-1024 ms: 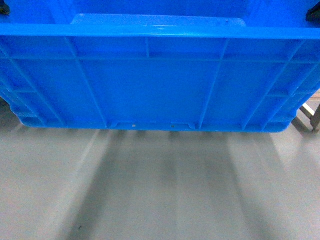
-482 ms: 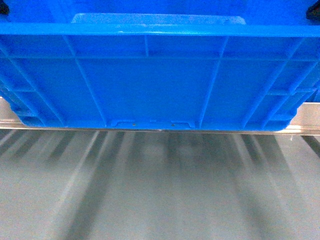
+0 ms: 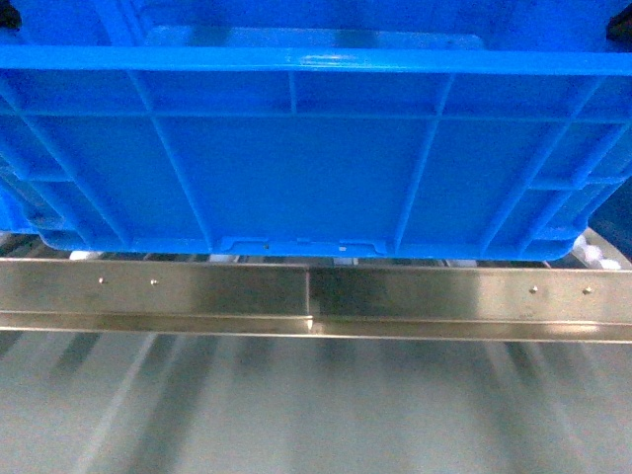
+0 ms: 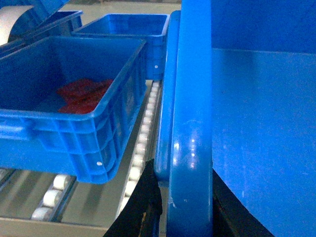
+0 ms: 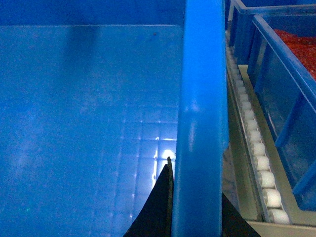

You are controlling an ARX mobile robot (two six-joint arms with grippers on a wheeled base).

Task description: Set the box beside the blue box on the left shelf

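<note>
**Q:** Where is the load located, and how is it held?

**A:** The large bright-blue ribbed plastic crate (image 3: 316, 148) fills the upper half of the head frame, carried above the silvery steel front rail of the roller rack (image 3: 197, 294). The left gripper (image 4: 180, 205), at the bottom centre of its wrist frame, is pinched on the crate's thick left rim, one dark finger on each side of it. The right gripper (image 5: 195, 207) is clamped likewise on the right rim, at the bottom centre of its frame.

**Q:** What lies to either side?

**A:** In the left wrist frame, a smaller blue crate holding red parts (image 4: 69, 108) sits on the rack at left, near the carried crate but apart from it; a track of white plastic rollers (image 4: 140, 143) shows in the gap. In the right wrist frame, another blue crate with red contents (image 5: 289, 89) stands at the right edge, past a second roller track (image 5: 256, 158).

**Q:** How should the step in hand be done well?

**A:** The crate is judged to be entering the rack and not yet set down. Its base should be kept level and clear of the rail. It should be advanced squarely into the bay between the two neighbours, without either being touched. Both rims should be lowered together, and neither grip should be released until the base is seated on the rollers.
</note>
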